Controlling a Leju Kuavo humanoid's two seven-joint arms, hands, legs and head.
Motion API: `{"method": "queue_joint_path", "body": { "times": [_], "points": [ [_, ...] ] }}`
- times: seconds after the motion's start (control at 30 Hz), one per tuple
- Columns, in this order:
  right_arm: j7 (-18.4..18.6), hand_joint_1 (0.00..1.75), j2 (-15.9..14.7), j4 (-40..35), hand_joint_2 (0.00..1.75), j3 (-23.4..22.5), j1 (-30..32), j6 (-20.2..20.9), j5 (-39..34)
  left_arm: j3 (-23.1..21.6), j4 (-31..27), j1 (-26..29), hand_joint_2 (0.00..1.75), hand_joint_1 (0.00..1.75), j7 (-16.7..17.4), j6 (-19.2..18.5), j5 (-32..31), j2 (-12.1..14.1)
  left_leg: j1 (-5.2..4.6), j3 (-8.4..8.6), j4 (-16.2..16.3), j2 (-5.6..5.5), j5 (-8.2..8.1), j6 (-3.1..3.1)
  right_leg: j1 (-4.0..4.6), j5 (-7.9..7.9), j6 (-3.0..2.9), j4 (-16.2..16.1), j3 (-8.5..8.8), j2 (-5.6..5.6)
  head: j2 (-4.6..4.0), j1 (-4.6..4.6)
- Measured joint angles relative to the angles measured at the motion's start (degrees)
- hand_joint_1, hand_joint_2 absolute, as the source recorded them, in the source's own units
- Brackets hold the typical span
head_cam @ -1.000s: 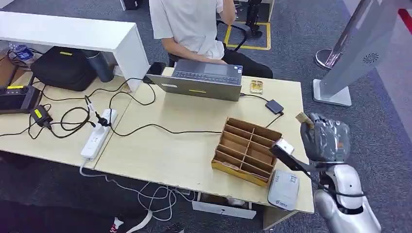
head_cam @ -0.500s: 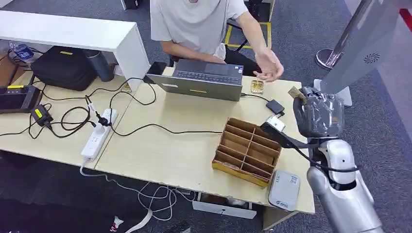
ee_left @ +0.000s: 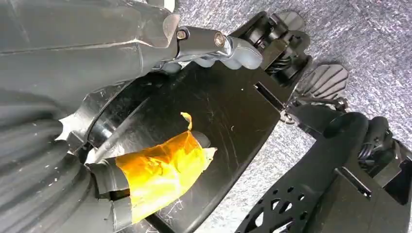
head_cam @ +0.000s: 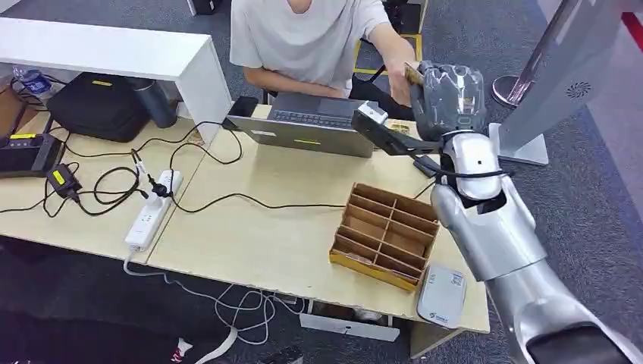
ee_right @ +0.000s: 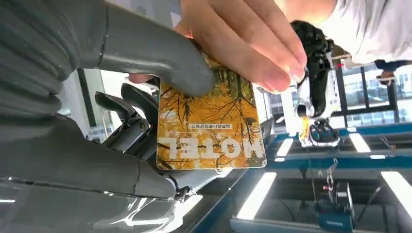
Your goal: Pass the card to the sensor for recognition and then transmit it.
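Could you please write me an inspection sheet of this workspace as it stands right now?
Surface: light wooden table.
Job's things: yellow hotel card held up by the right hand; a person's hand grasps its far end. White card reader at the table's near right corner.
Clutter: cardboard divider tray, open laptop, black bag.
Hands: right holds the card; left hand hangs low, holding nothing visible.
Cables: black leads run to a white power strip.
Surroundings: grey carpet, white kiosk stand.
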Motion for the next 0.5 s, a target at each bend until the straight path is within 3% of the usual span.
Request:
{"method": "queue_joint_path", "body": {
  "times": [0.1,0.13,0.5],
  "points": [
    [-0.2,1.75,0.5,2.3,1.75,0.3,-0.3,-0.3,-0.2,-0.6,0.0,-0.1,1.75,0.00,0.4,0.0,0.7,0.0,-0.01,-0.08,0.0,-0.06,0.00,0.00,-0.01,0.00,0.00,0.0,-0.02,-0.03,0.00,0.00],
    [-0.2,0.00,0.5,2.8,1.75,0.4,-0.2,-0.3,-0.4,-0.7,0.0,-0.1,1.75,0.00,0.4,0.1,0.8,0.0,-0.01,-0.11,0.0,-0.08,0.00,0.00,-0.01,0.00,0.00,0.0,-0.06,-0.05,0.00,-0.02],
    [-0.7,0.00,0.5,4.4,1.75,0.9,0.3,-0.9,-0.9,-1.1,0.0,0.0,1.75,0.00,0.0,0.6,2.0,0.1,-0.03,-0.23,0.0,-0.12,-0.01,0.01,-0.03,0.00,0.01,0.0,-0.20,-0.06,0.00,-0.02]
  ]
}}
